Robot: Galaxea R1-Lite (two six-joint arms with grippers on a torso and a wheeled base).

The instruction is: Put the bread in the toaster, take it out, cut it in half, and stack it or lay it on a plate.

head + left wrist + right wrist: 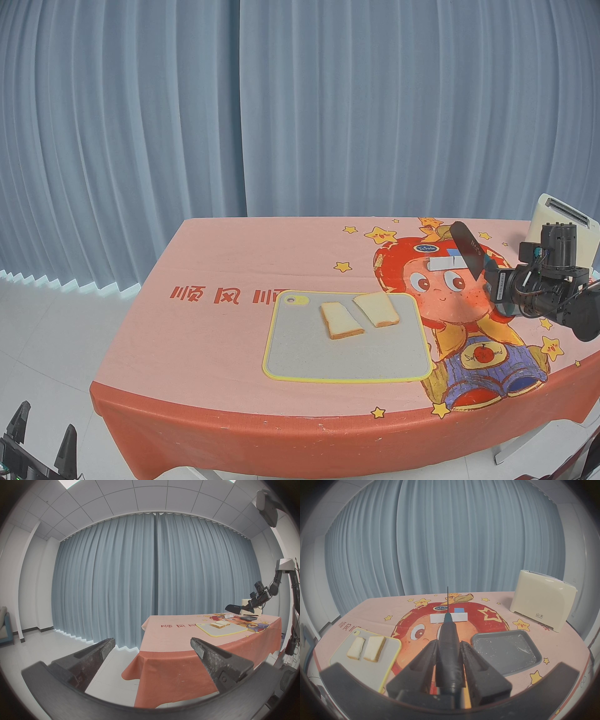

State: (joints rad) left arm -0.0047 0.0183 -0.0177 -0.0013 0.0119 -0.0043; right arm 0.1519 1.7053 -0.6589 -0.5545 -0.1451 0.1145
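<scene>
Two bread halves (341, 320) (376, 309) lie side by side on the grey, yellow-rimmed cutting board (350, 365) at the table's middle. My right gripper (500, 284) hovers over the table's right side, shut on a dark knife (469, 250) whose blade points up and toward the far left. In the right wrist view the knife handle (449, 655) sits between the fingers, with the blade edge-on. The cream toaster (565, 219) stands at the far right. My left gripper (40, 440) hangs open below and left of the table, well away from it.
A grey tray (504, 650) lies on the cloth between the toaster (543, 603) and the cutting board (367, 664). A white label (448, 617) is stuck on the cartoon tablecloth beyond the knife. Blue curtains hang behind the table.
</scene>
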